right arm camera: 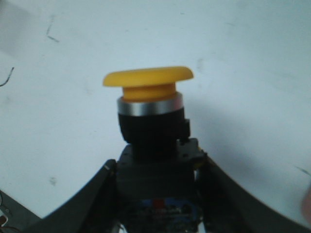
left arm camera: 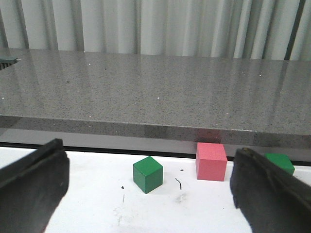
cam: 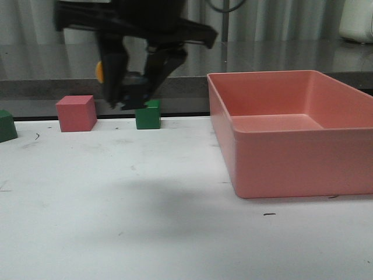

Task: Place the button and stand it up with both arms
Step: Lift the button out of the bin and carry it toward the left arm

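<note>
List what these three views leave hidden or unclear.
- Button base: right wrist view, hidden between the right gripper's fingers.
- Button in the front view: only a sliver of yellow cap shows behind the dark, blurred arm.
- Left gripper: left wrist view shows only its two open fingers, cut off by the edges; nothing between them.
- Bin: front view, right side cut off by the frame.
- Far-left green cube: front view, cut by the left edge.
</note>
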Robot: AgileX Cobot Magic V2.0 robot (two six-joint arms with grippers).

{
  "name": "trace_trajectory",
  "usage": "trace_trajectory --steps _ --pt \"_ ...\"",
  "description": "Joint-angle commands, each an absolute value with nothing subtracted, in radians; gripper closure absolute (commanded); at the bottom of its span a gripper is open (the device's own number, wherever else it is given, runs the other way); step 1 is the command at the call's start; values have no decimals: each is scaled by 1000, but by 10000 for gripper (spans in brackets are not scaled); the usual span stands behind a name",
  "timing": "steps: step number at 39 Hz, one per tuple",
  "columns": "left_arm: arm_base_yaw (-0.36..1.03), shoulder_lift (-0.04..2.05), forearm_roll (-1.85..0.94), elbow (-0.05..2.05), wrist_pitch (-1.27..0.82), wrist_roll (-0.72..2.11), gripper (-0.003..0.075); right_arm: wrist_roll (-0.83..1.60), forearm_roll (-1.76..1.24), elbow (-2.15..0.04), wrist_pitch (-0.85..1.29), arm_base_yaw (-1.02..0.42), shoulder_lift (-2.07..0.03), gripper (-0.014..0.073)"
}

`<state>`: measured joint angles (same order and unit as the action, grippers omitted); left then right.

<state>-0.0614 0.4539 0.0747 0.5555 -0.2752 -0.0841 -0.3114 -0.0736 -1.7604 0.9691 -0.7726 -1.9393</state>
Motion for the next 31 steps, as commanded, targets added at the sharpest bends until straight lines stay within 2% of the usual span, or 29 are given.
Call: trace_trajectory --steps 1,11,31 --pt "-56 465 75 595 -193 -91 83 -348 -77 -1903 969 -806 -1973 284" --pt "-56 465 75 595 -193 -91 83 -523 -54 -2069 977 -805 -2155 284" --pt "-56 465 75 595 -194 -91 83 -704 0 -2072 917 -799 -2310 284"
